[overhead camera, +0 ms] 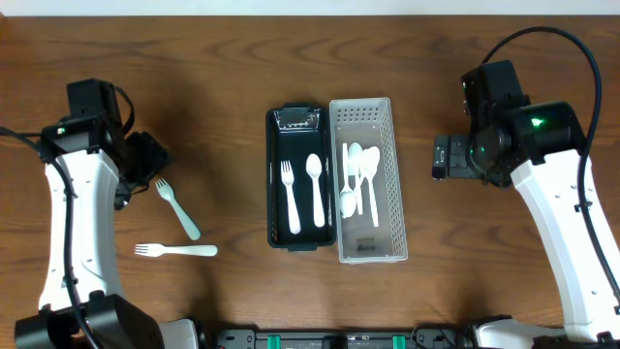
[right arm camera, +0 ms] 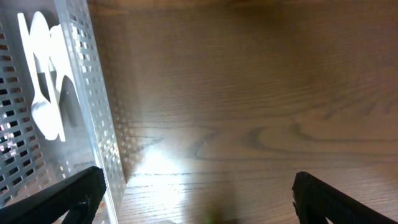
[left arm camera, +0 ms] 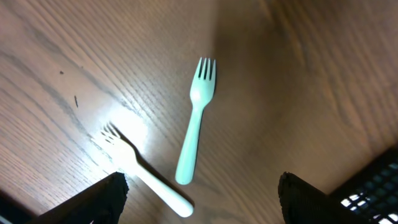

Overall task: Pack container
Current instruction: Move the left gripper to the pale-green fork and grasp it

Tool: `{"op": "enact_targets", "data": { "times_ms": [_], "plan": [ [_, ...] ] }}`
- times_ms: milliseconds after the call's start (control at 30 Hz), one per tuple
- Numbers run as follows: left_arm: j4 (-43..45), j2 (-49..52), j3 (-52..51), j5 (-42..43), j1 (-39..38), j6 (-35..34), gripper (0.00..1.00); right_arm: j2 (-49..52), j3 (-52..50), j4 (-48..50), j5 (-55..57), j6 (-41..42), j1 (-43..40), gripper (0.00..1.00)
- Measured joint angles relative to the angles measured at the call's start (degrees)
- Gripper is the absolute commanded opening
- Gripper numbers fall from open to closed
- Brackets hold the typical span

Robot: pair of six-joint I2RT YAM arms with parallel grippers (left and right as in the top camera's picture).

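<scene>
Left tool [left arm camera: 203, 186] spread wide, empty, two forks [left arm camera: 194, 134] just ahead. Right tool [right arm camera: 199, 183] wide too, basket [right arm camera: 93, 124] beside one finger.

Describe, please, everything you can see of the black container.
The black container is a long, rectangular, plastic-looking tray, open-topped, flat on the wooden table. Inside, a white fork and a white spoon lie side by side, heads toward an end compartment holding something glossy. One long side abuts the white perforated basket.

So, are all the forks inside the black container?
No, an angled fork and a level fork lie on the table left of the black container, outside it.
</scene>
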Motion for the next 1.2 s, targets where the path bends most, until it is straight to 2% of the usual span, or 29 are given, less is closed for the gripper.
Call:
{"op": "enact_targets", "data": {
  "times_ms": [300,533,800,1200],
  "plan": [
    [10.38,1.05,-9.29,0.28,0.00,0.63,0.81,0.00,0.00,0.20,0.00,-1.09,0.00,0.99],
    [17.70,8.59,-10.67,0.39,0.26,2.19,0.81,0.00,0.00,0.11,0.00,-1.88,0.00,0.99],
    [21.31,16.68,-10.69,0.39,0.26,3.04,0.81,0.00,0.00,-0.35,0.00,-1.90,0.00,0.99],
    [23.30,21.00,-10.58,0.66,0.28,3.21,0.81,0.00,0.00,-0.50,0.00,-1.90,0.00,0.99]
  ]
}}
